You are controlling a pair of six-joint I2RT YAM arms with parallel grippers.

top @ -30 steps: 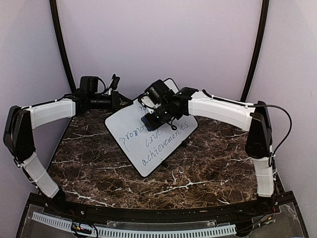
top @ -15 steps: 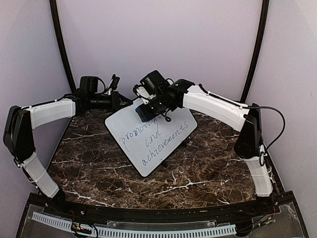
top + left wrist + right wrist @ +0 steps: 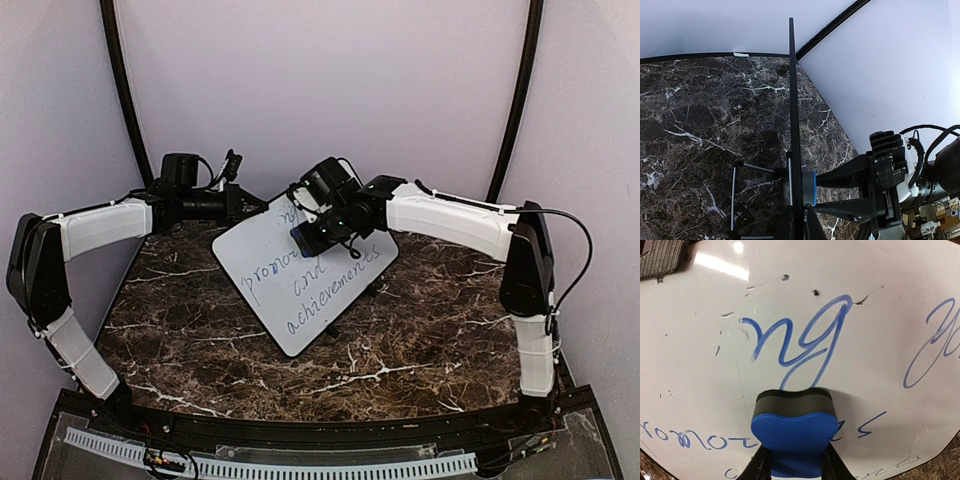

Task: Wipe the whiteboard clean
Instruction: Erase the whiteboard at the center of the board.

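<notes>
The whiteboard point(image 3: 300, 285) stands tilted on the marble table, with blue handwriting point(image 3: 318, 275) across it. My left gripper point(image 3: 252, 207) is shut on its upper left edge. In the left wrist view the whiteboard point(image 3: 791, 90) appears edge-on as a thin black line running up from my left gripper point(image 3: 800, 225). My right gripper point(image 3: 312, 236) is shut on a blue eraser point(image 3: 303, 239), its dark felt face pressed to the board's upper part. The right wrist view shows the eraser point(image 3: 792, 427) just below the letters "ng" point(image 3: 800, 335), between my right gripper's fingers point(image 3: 792, 467).
A wire stand point(image 3: 735, 200) props the board from behind; two feet show at the board's lower right edge. The dark marble table point(image 3: 420, 330) is ringed by a lilac backdrop with two black poles point(image 3: 515, 100). A perforated white strip point(image 3: 300, 467) runs along the near edge.
My right gripper carried the eraser up and left across the board's top, then back down and right to about where it began. The left arm and the board have not moved.
</notes>
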